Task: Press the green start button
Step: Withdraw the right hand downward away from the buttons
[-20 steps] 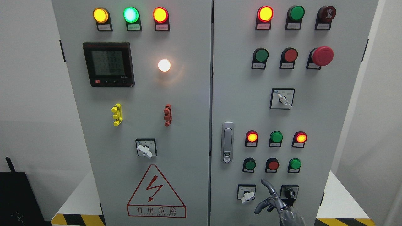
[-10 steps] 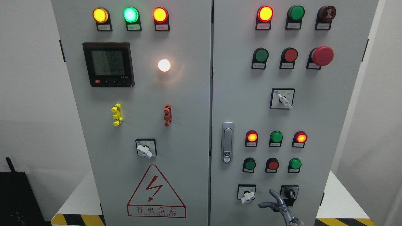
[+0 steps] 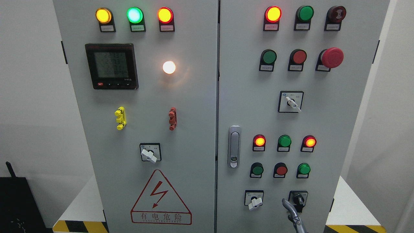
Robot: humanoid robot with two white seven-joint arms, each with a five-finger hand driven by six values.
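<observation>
Green start button (image 3: 257,169), my best guess being the dark green one at the left of the lower-right trio on the cabinet (image 3: 194,106), sits untouched up-left of the right hand (image 3: 292,215), whose one extended finger looks ready to poke, though the rest is cropped so I can't tell its state.

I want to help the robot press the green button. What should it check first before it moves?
1. Hand in view: only one finger of the right hand shows at the bottom edge. Ok, barely.
2. Finger touching a green button: no, it sits below the button rows, beside the black key switch. Not ok.
3. Nearest green button unblocked: ok.
4. Which green button is start: labels too small to read. Cannot tell.
5. Red emergency stop clear of the hand: far above it. Ok.
6. Left hand: not in view. Cannot tell.
</observation>
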